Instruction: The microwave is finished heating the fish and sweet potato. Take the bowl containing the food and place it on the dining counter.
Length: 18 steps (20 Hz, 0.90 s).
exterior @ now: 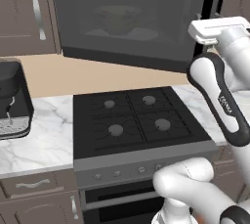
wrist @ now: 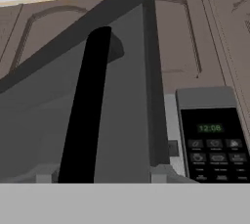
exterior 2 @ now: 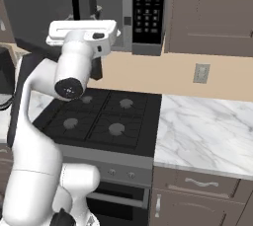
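So the microwave [exterior: 132, 17] hangs over the stove [exterior: 136, 120], and through its tinted door you can make out the bowl [exterior: 117, 18] sitting on the turntable [exterior: 119, 33], about mid-chamber. What's in the bowl is too murky to tell through the glass.

The gripper [exterior 2: 81, 35] is up at the door's right edge, right by the black vertical handle [wrist: 88, 110]. In the hand view that handle [exterior: 211, 0] runs up the middle-left of the picture, and the door looks swung a little way off the body, its edge angling away from the button panel [wrist: 212, 140]. The green display [wrist: 210, 128] reads 12:08. The fingers show at the bottom of the hand view, apart on either side of the handle, but I can't tell whether they're touching it.

Down on the worktop [exterior 2: 207, 126], marble runs along both sides of the stove. A dark appliance [exterior: 12, 98] sits at the left end, and an outlet [exterior 2: 201, 73] is on the wall right of the panel [exterior 2: 148, 10]. Brown cabinets [exterior 2: 212, 8] flank the microwave.
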Available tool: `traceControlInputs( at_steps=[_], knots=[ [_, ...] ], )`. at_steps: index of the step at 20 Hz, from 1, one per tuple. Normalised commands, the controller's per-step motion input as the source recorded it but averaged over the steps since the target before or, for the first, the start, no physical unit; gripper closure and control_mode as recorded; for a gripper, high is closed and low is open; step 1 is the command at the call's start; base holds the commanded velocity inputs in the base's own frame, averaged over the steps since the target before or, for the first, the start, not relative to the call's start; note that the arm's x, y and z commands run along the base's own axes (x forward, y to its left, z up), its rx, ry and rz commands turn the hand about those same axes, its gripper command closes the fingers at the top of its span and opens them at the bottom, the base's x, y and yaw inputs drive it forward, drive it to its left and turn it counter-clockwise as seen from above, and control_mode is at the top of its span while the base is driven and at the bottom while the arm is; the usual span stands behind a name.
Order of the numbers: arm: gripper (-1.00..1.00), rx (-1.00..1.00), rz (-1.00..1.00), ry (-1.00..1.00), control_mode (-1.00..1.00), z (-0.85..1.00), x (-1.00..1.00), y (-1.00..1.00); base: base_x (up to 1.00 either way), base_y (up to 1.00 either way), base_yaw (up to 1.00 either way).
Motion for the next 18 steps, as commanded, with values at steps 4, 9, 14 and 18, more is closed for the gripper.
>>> traceControlInputs(
  at_steps=[4,9,14,18],
  knots=[
    [1.00,-0.05,-0.01,0.00,-1.00,0.00,-1.00,0.13,0.00,0.00,0.00],
    [-1.00,-0.14,0.00,0.03,-1.00,-0.13,-1.00,0.07,0.00,0.00,0.00],
    [-1.00,-0.21,0.00,0.14,-1.00,-0.39,-1.00,0.00,0.00,0.00,0.00],
    [-1.00,-0.11,0.00,0.04,-1.00,-0.08,-0.97,0.33,0.00,0.00,0.00]
  ],
)
